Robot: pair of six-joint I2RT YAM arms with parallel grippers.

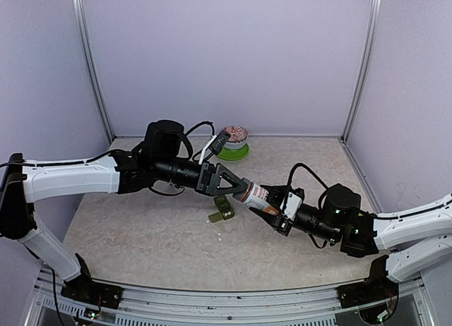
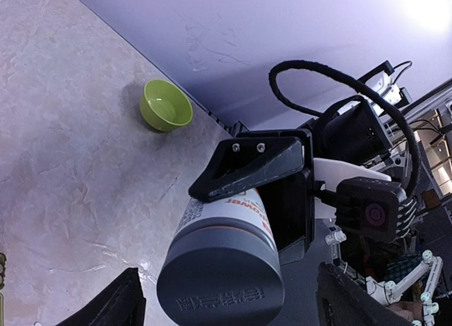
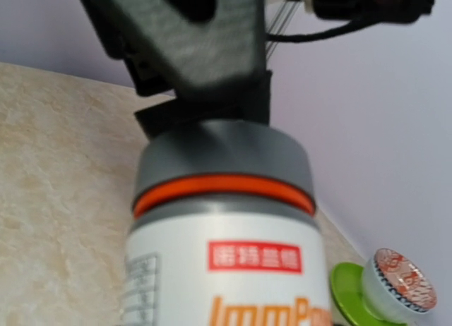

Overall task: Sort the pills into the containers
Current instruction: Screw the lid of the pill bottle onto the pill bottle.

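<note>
Our right hand [image 1: 274,209] pinches the pill bottle [image 1: 257,194] in mid-air. Our left hand [image 1: 236,187] straddles its grey cap [image 2: 220,280], fingers spread and clear on both sides. We should close squarely on the cap before twisting, and tilt the mouth upward first so nothing spills. The containers [image 1: 223,207] lie on the desk [image 1: 141,227] at the bottle's 7 o'clock.

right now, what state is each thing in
pill bottle: grey cap on, held off the table
right hand: shut on pill bottle
left hand: open, fingers either side of the cap
pill organiser: on the table, lids unclear
lime-green bowl: upright, empty
patterned bowl: on the green plate
</note>
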